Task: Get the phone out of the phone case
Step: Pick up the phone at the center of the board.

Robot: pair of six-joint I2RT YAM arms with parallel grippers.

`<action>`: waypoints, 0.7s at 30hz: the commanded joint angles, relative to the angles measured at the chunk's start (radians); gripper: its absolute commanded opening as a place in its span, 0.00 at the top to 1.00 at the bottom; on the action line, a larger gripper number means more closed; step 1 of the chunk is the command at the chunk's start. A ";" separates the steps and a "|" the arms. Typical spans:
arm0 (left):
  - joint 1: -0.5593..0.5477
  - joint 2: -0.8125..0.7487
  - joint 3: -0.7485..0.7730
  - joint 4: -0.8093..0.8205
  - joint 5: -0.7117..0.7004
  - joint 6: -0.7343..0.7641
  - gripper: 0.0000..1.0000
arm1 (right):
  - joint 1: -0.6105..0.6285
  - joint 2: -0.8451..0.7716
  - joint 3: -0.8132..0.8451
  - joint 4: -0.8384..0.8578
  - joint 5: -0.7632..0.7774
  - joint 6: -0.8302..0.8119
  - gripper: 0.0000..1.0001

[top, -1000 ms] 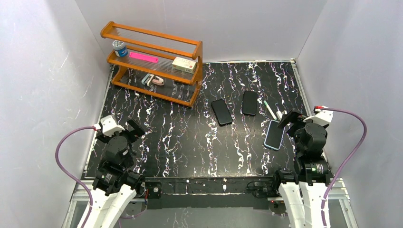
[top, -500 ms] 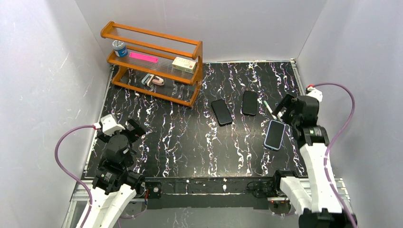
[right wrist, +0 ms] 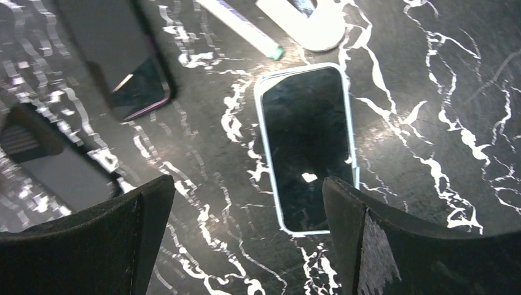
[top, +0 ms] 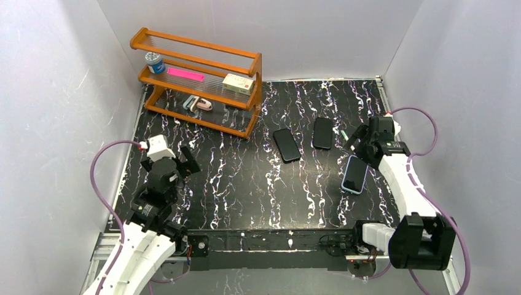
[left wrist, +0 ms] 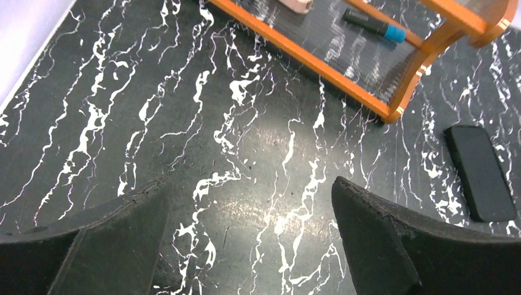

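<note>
The cased phone [top: 355, 174] lay face up at three o'clock on the table [top: 246, 184]. The right gripper [top: 361, 140] hung over its twelve o'clock end, jaws spread wide, probably to straddle the case. The left gripper [top: 182, 163], likewise released, sat idle at nine o'clock.

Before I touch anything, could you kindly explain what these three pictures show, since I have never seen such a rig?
Two robot arms are bolted at the near edge of a black marbled table. The wide picture comes from a fixed camera above and behind them. The other two come from a camera on each wrist, looking down past that arm's own fingers. The left gripper and the right gripper are both open and hold nothing. On the table lie a phone in a pale case, close to the right gripper, a dark phone, a second dark phone, a pen and a wooden rack holding small items.
</note>
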 commanded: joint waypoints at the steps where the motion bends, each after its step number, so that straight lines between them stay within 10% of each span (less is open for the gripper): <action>1: -0.003 0.039 0.032 -0.021 0.031 0.024 0.02 | -0.002 0.097 0.006 -0.060 0.153 0.024 0.01; 21: -0.002 0.017 0.007 0.027 0.138 0.069 0.02 | -0.065 0.387 0.016 0.010 0.024 -0.109 0.01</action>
